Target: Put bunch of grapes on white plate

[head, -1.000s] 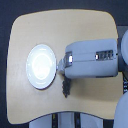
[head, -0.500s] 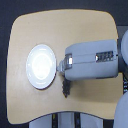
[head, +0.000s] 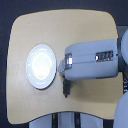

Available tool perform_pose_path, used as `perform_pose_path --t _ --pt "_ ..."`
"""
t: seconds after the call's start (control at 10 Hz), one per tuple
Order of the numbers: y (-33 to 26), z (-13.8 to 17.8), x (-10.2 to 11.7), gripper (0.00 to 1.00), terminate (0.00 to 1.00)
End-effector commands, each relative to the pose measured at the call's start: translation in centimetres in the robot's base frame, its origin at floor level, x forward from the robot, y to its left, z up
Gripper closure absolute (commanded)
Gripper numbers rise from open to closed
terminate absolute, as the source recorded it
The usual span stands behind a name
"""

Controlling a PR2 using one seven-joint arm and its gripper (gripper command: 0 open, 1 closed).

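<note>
The gripper (head: 64, 76) is mostly hidden under the robot's grey forearm (head: 92, 62), so whether it is clenched or released cannot be told. Just below it, the bunch of grapes (head: 65, 88) lies on the wooden table (head: 65, 27), its long axis running roughly toward the table's near edge. The white plate (head: 41, 65) sits just beside, toward the exterior view's left.

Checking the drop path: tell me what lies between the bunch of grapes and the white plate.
In the exterior view, only bare wooden table shows between the bunch of grapes and the white plate; nothing stands in that stretch.
</note>
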State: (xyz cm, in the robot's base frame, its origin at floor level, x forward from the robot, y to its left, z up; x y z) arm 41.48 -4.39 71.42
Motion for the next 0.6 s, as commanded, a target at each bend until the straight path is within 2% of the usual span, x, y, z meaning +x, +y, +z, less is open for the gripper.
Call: perform_pose_path --t 0.0,0.5 --pt "0.88 0.48 -0.28 1.0 0.0" --pt "0.99 0.96 0.28 1.0 0.0"
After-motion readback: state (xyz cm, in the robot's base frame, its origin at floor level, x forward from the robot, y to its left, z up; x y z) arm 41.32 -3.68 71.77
